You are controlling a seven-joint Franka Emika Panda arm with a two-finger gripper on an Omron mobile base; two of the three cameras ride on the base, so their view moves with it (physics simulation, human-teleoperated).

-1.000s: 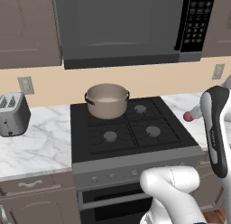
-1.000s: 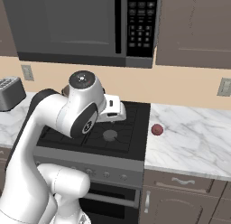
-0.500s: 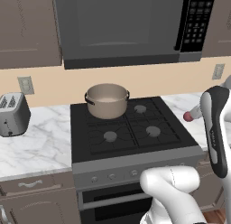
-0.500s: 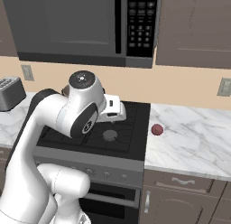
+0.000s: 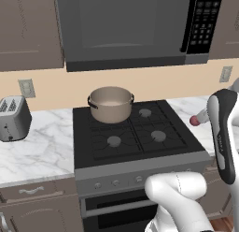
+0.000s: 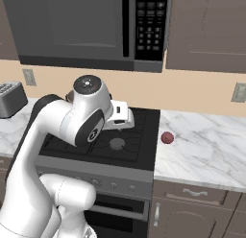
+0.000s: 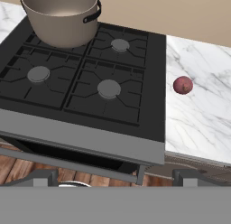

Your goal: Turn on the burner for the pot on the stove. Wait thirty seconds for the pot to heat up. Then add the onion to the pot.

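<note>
We are finding nothing changed over the last second: the pot (image 5: pixel 111 104) is sitting on the stove's (image 5: pixel 135 154) rear-left burner, the onion (image 7: pixel 182 85) is lying on the counter (image 6: pixel 206 148) beside it, and the gripper's state we cannot tell.

Our two base views look forward and down at the stove (image 5: pixel 135 147) from behind, at seven and five o'clock. Our hand view looks down closer on the same cooktop, sharing the pot (image 7: pixel 61 15) and counter (image 7: pixel 203 105).
</note>
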